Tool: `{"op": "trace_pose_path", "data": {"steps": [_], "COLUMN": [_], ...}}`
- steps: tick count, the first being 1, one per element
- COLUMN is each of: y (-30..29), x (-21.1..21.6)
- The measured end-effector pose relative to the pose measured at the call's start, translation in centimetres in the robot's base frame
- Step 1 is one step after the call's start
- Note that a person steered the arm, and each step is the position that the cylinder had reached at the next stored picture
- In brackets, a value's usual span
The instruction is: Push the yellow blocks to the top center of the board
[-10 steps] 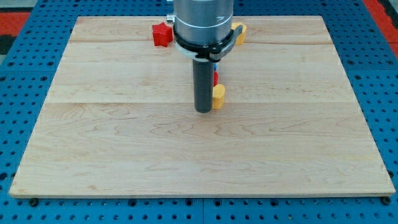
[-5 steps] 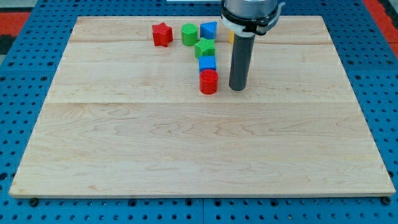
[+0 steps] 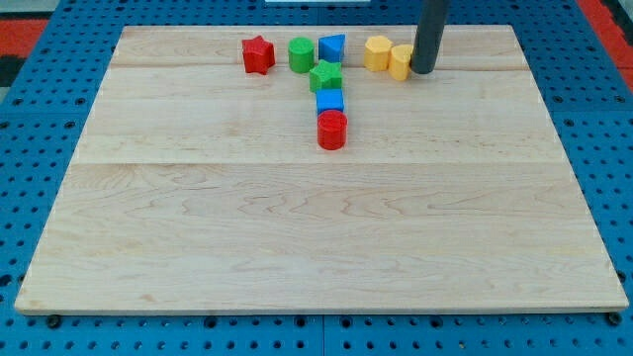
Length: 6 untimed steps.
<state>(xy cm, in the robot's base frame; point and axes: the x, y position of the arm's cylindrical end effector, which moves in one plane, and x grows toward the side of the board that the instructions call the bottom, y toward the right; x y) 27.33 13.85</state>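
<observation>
The counter (image 3: 198, 237) carries no pincer; the rod ends at my tip (image 3: 422, 71), near the top edge. Touching its left stands one yellow block (image 3: 401, 61), another yellow block (image 3: 377, 52) just beside.

Pale wooden board (image 3: 297, 247) made of joined planks, grain running left to right, seams visible across it; sits on a blue perforated surface (image 3: 30, 148) with rows of small round holes, visible on all sides; red patches at the view's top left corner (image 3: 20, 20) and top right corner (image 3: 608, 20); lighting even, soft, only faint shadows; no walls or windows visible.
</observation>
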Motion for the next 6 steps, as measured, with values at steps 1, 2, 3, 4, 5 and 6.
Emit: {"op": "trace_pose_path", "data": {"steps": [1, 2, 3, 4, 5, 6], "y": [-0.1, 0.3, -0.5, -0.9, -1.6, -3.4], "x": [-1.5, -0.3, 0.4, -0.6, -2.4, -3.6]}}
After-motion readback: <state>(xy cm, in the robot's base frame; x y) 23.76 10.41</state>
